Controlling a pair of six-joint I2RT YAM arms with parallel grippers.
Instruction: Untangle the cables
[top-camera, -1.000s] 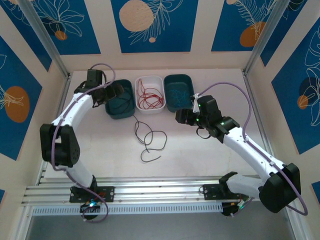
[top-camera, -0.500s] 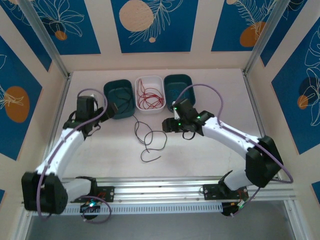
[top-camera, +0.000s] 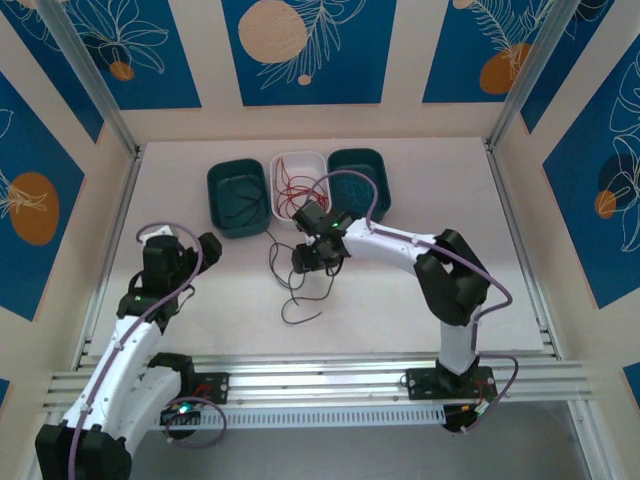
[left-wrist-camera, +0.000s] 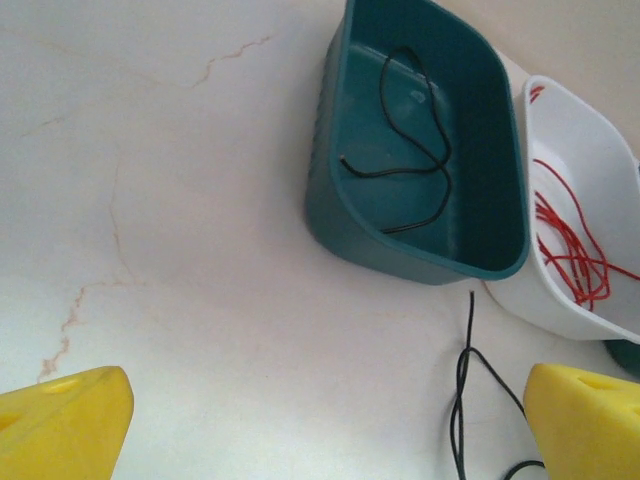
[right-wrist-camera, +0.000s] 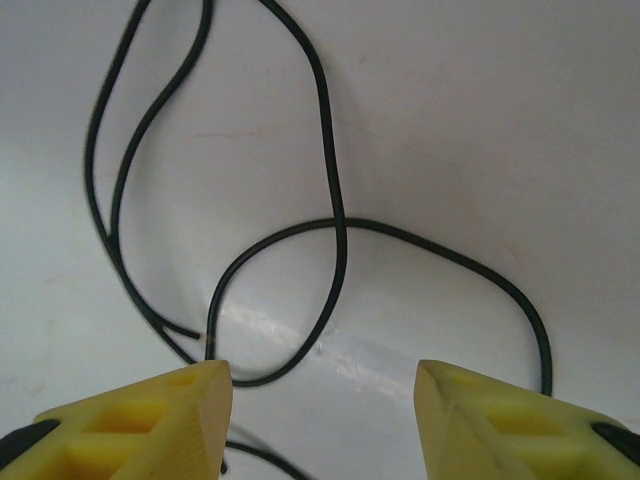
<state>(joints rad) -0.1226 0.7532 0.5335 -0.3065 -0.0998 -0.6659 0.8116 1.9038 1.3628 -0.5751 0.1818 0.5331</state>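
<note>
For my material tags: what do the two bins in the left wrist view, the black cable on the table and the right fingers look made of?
Teal bin: likely moulded plastic, smooth, soft sheen on its wall.
White bin: same, glossier.
Black cable: flexible rubbery or vinyl jacket, smooth, faint highlights.
Right fingers: matte yellow plastic, perhaps printed; hollow cut-outs show.

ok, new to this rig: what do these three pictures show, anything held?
The left arm and right arm are robot arms bolted at a table's near edge. One picture comes from a fixed camera overhead; the other two from wrist cameras, the yellow wedges being each pincer's own fingers. Far side: a teal bin holding a black cable, a white bin with red cables, a second teal bin. A loose black cable lies in front. The right pincer hovers over its loop, open; the left pincer is open. Nothing is held.
</note>
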